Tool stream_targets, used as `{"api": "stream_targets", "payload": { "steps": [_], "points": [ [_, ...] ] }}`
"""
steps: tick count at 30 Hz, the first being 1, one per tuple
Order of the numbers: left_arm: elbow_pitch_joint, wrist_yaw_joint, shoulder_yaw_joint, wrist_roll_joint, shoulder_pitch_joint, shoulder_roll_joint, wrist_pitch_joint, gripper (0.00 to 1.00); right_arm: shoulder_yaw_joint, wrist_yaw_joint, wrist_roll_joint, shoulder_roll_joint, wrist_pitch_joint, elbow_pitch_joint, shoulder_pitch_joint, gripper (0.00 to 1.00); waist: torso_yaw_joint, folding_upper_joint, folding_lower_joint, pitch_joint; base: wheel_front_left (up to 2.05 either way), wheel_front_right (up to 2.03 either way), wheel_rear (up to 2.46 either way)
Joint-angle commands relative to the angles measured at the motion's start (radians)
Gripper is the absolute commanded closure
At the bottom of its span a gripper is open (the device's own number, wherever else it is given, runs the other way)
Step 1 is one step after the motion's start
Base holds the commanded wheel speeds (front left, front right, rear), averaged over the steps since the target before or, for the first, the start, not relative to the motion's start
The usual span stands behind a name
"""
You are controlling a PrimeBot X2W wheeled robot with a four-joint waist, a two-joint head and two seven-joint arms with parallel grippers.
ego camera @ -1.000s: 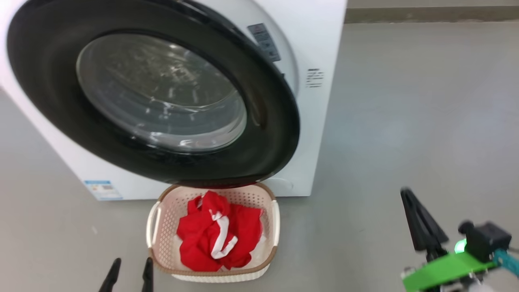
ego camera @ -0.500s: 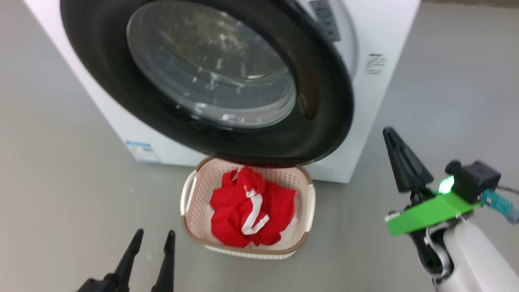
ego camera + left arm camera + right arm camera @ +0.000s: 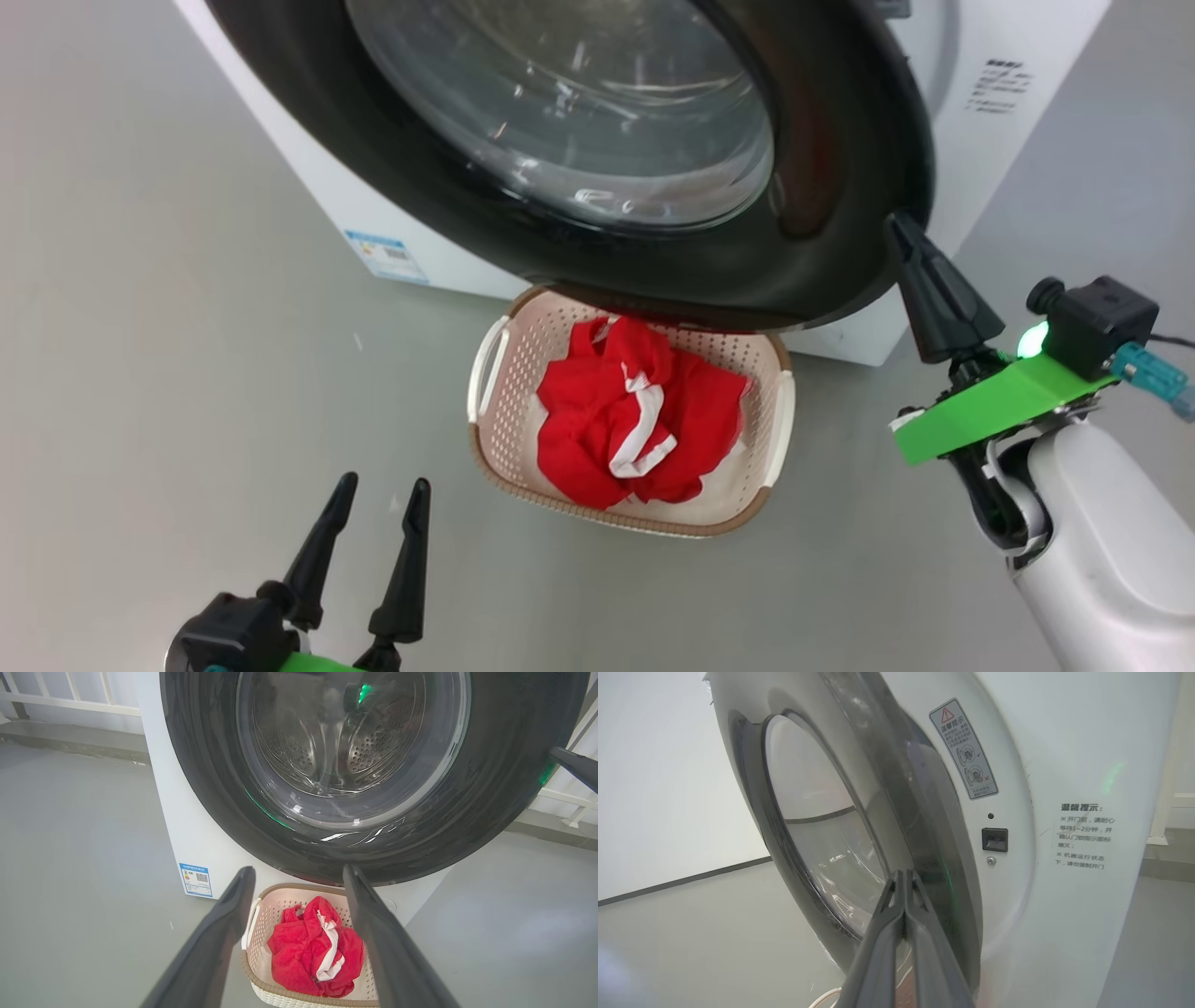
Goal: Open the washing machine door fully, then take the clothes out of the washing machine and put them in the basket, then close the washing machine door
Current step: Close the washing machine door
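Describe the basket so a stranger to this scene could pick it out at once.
Find the big white washing machine on the grey floor; its round black-rimmed door stands ajar. Below the door's lower edge, on the floor, sits the basket. It is small, cream, rectangular and perforated, with a brown rim and white handles, and holds the red clothes.

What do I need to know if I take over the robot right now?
Left gripper: open, empty, apart from the basket, on its left.
Right gripper: shut, holding nothing, tip at the door's free edge.
Clothes: in the basket, on the floor before the washer.
Done: clothes out; drum looks empty through the door.
Left: push the door shut; it stands ajar.
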Motion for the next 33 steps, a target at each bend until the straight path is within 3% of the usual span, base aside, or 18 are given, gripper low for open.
{"api": "stream_targets", "payload": {
  "steps": [1, 18, 33],
  "points": [
    [-0.031, -0.004, 0.028, -0.012, -0.033, 0.005, -0.012, 0.0, 0.017, 0.005, 0.014, -0.002, -0.006, -0.019, -0.028, 1.0, 0.017, 0.0, 0.0, 0.022, 0.0, 0.0, 0.0],
    [-0.051, 0.008, -0.04, -0.044, -0.111, 0.005, -0.012, 0.0, -0.039, 0.005, 0.024, -0.063, -0.006, 0.009, -0.183, 1.0, 0.059, 0.0, 0.0, 0.134, 0.0, 0.0, 0.0],
    [-0.051, 0.013, -0.064, -0.045, -0.135, 0.005, -0.012, 0.0, -0.121, 0.005, 0.007, -0.049, -0.006, 0.007, -0.26, 1.0, 0.076, 0.0, 0.0, 0.174, 0.0, 0.0, 0.0]
  ]
}}
